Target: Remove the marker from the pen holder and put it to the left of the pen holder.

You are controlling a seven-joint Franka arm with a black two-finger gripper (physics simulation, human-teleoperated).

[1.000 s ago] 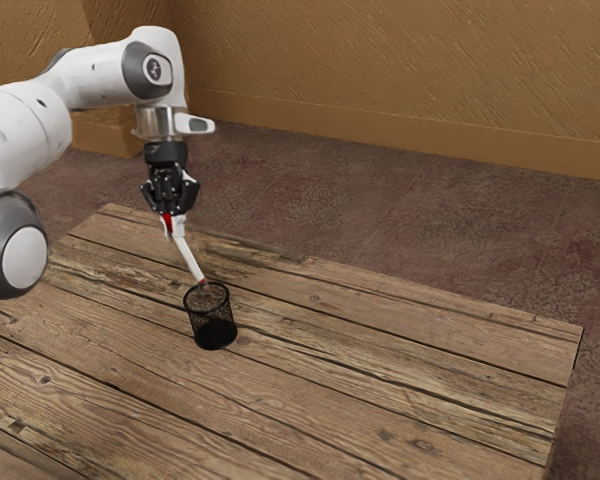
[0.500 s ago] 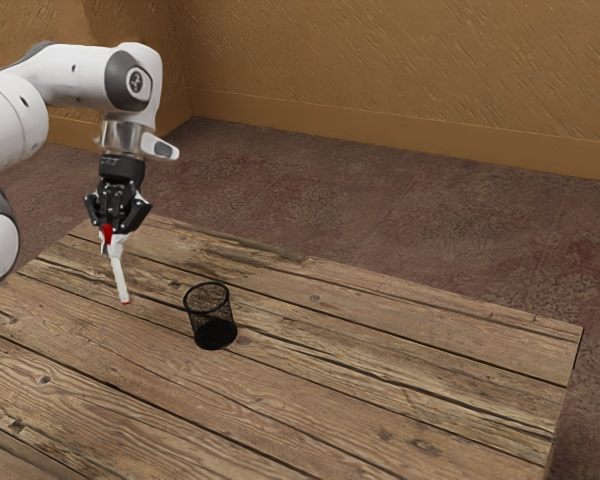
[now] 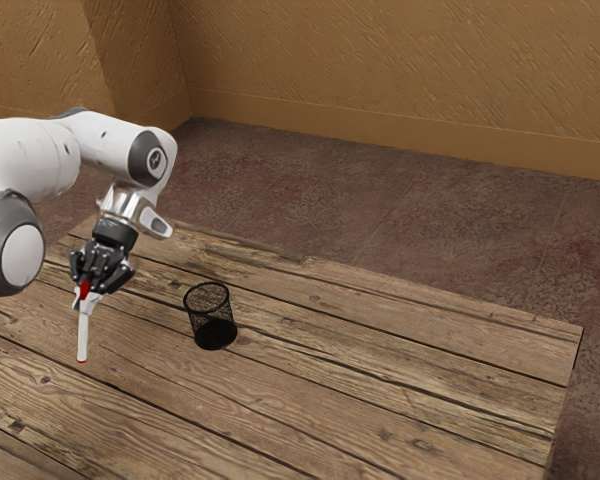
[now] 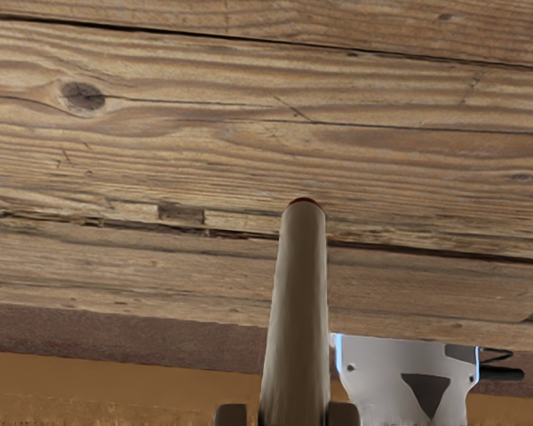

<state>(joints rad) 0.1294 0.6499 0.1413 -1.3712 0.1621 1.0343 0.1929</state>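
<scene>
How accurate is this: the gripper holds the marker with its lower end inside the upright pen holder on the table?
One error: the exterior view shows the marker with its lower end outside the pen holder, not inside. The gripper does hold it, and the pen holder is upright on the table.

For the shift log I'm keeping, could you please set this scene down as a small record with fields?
Gripper: shut on the marker, near the table edge on the arm's side
Marker: white with red parts, out of the holder, pointing down
Marker's lower end: just above or on the table, cannot tell which
Pen holder: black mesh, upright on the table, empty
Marker to holder: apart, marker toward the exterior view's left
Table: weathered wooden planks
Background: ochre wall, reddish-brown floor
Task status: marker removed, not yet released
</scene>
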